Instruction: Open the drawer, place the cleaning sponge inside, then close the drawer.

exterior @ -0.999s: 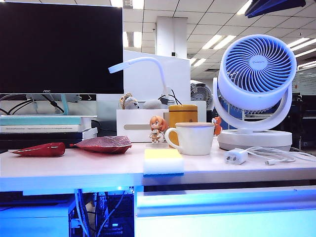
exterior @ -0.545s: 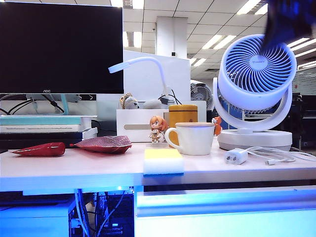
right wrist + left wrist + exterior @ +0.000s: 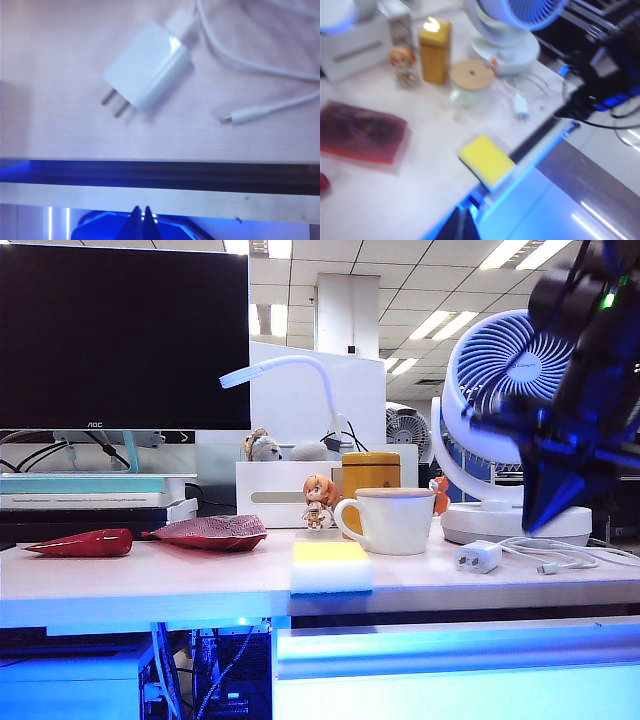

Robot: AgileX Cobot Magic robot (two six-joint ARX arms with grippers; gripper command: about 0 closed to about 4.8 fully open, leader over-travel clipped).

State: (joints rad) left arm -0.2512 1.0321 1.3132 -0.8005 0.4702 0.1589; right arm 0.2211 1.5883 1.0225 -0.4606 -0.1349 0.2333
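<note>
The cleaning sponge (image 3: 330,565), yellow on top and white below, lies at the desk's front edge; in the left wrist view the sponge (image 3: 487,161) slightly overhangs that edge. Below the desktop is the drawer (image 3: 455,665), a bluish-white front panel, slightly open. My right gripper (image 3: 544,522) is shut and empty. It points down in front of the fan, just above the white charger plug (image 3: 477,557). In the right wrist view its tips (image 3: 140,221) sit over the drawer's upper edge (image 3: 210,201). My left gripper (image 3: 462,227) looks shut and empty, held high out past the desk's front edge.
A white mug (image 3: 392,520) with a wooden lid, a yellow tin (image 3: 370,472) and a figurine (image 3: 319,502) stand behind the sponge. The fan (image 3: 510,420), the plug and its cable (image 3: 560,552) fill the right. Red packets (image 3: 205,532) lie left, beneath the monitor (image 3: 120,335).
The right arm has swung down from the upper right corner, passing in front of the fan to just above the charger plug. Sponge and drawer have not moved.
</note>
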